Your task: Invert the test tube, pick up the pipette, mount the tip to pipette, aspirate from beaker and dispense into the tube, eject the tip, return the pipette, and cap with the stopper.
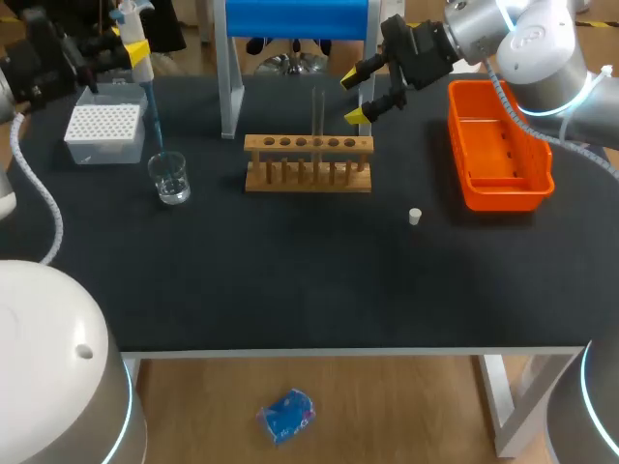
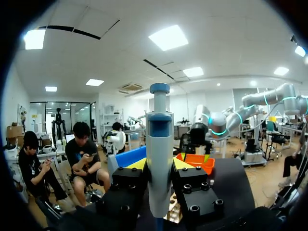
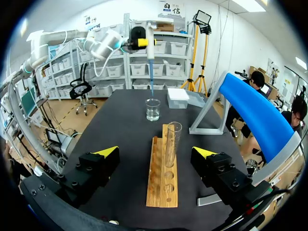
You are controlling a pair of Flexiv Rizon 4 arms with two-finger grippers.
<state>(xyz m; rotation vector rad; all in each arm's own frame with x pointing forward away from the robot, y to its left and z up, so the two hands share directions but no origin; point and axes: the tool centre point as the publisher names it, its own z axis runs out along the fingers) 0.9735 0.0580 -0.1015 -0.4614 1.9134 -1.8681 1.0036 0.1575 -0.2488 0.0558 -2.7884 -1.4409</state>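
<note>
An orange bin (image 1: 500,201) sits well to the right of the wooden rack (image 1: 308,182) on the black table (image 1: 290,280). A blue-topped white stand (image 1: 295,17) rises just behind the rack.

Right gripper (image 3: 156,151), fingers spread wide, hangs above wooden rack (image 3: 161,185) with upright tube (image 3: 172,144); beyond, left gripper (image 3: 143,42) holds pipette (image 3: 150,60) over beaker (image 3: 153,110).

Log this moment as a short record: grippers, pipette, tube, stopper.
left gripper: shut on the pipette, held upright
pipette tip: mounted, its end just above the beaker
right gripper: open, empty, near the rack
test tube: upright in the rack, uncapped
stopper: on the table, right of the rack
tray: orange, at the table's right
</note>
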